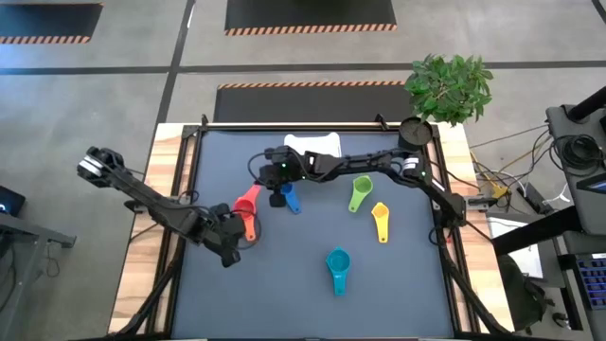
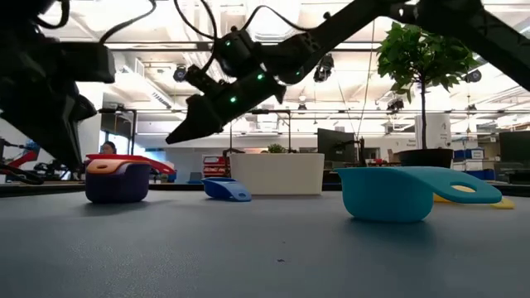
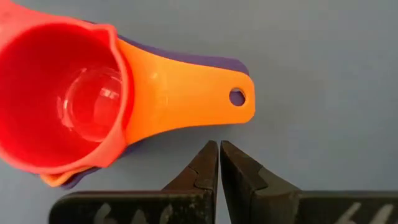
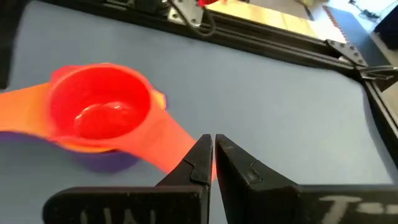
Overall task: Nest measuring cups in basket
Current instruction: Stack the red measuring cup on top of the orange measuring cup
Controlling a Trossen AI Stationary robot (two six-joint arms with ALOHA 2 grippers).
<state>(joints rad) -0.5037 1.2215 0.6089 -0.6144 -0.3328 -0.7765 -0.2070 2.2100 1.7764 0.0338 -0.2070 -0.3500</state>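
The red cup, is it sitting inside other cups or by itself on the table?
Inside others. The red cup sits in an orange cup, with a purple cup underneath; all three stand upright on the table, outside the basket.

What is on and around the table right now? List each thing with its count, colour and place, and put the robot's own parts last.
Stacked measuring cups: three nested, red inside orange inside purple, left part of the mat.
Blue measuring cup: one, centre, under the right gripper.
Green measuring cup: one, right of centre.
Yellow measuring cup: one, right, below the green one.
Teal measuring cup: one, near the front edge.
Basket: one, white, back edge of the mat.
Black round pot: one, back right corner.
Potted plant: one, green, in that pot.
Left gripper: shut, beside the stack's handles.
Right gripper: shut, empty, above the centre.
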